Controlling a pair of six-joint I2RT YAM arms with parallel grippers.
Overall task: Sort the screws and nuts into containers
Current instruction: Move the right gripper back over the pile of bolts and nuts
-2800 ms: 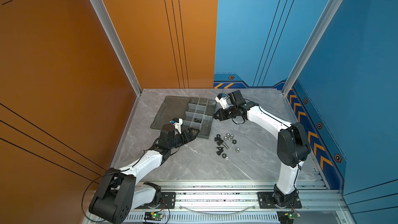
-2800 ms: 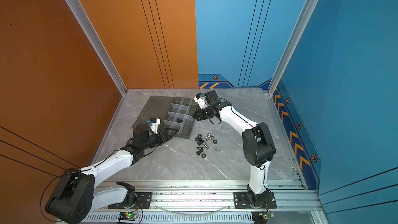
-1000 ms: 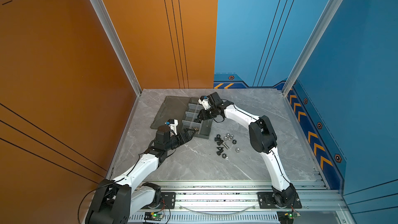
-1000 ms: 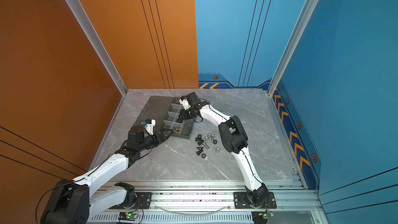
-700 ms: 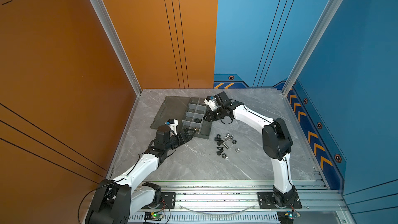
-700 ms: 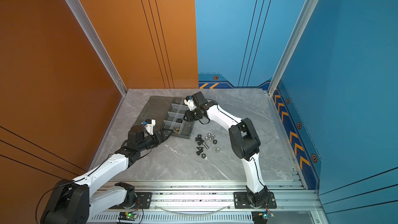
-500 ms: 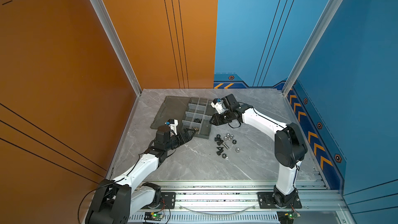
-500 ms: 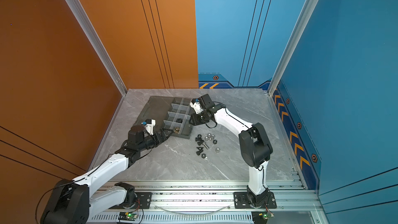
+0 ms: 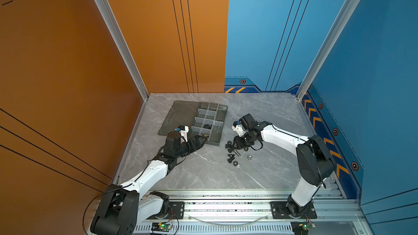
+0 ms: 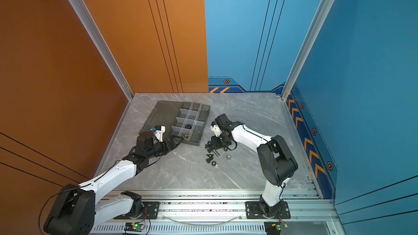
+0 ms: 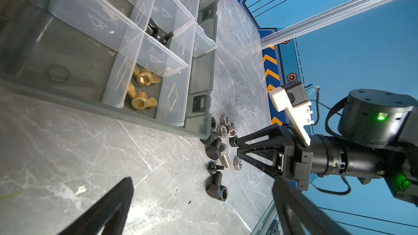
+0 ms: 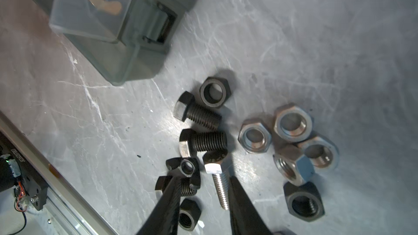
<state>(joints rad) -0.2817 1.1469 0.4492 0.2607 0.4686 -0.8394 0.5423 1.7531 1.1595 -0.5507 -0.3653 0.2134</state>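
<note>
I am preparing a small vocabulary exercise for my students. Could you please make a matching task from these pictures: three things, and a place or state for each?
Things:
1. brass wing nuts
2. silver screw
3. left gripper

Places or states:
a. wide open, holding nothing
b. inside a cell of the organizer tray
c. lying on the table between the fingers of the right gripper

Pairs: 1-b, 2-c, 3-a
</note>
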